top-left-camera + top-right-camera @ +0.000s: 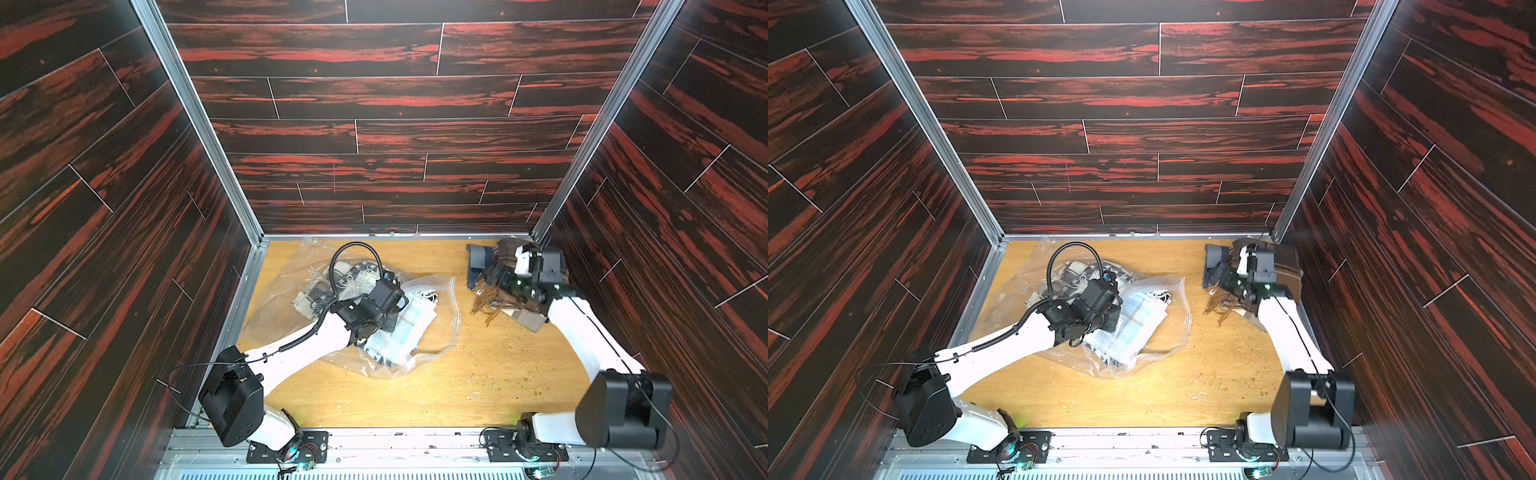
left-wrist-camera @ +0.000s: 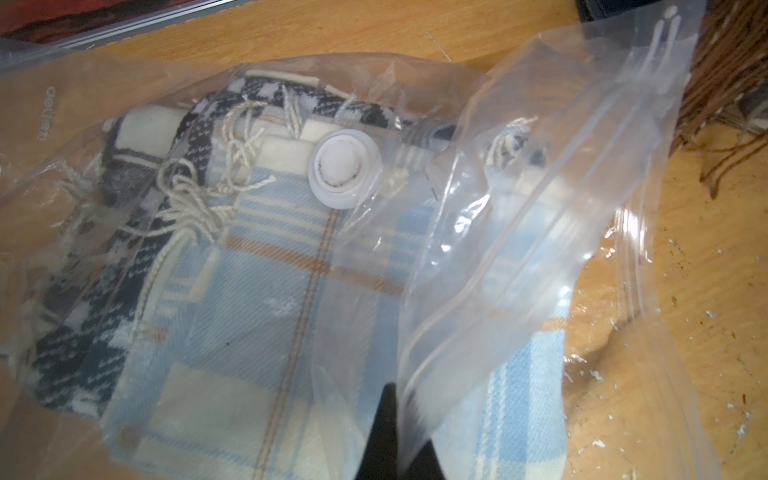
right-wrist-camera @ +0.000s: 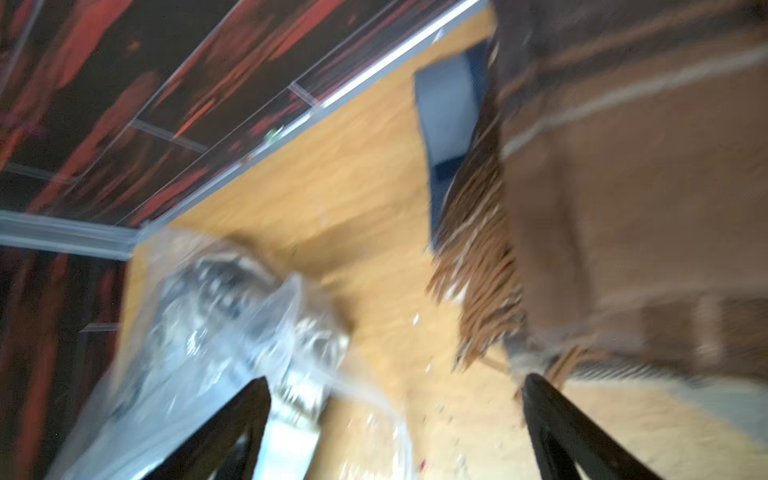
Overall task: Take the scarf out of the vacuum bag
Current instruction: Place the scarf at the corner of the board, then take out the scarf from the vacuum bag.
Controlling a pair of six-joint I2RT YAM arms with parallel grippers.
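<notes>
Our left gripper (image 2: 388, 436) is pressed together on a fold of the clear bag (image 2: 540, 232), which lies on the tabletop (image 1: 478, 386), left of centre. A blue plaid scarf (image 2: 257, 332) sits inside the bag, beneath its white valve (image 2: 345, 168). Our right gripper (image 3: 395, 378) is spread wide beside a brown scarf (image 3: 623, 208) in the far right corner.

Motion-blurred view. Right end effector (image 3: 397, 380): fingers stand wide apart over the desk (image 3: 353, 199). Brown fringed scarf (image 3: 623, 208) overlaps a blue cloth (image 3: 449, 112). Clear vacuum bag (image 3: 216, 316) lies apart from both.
</notes>
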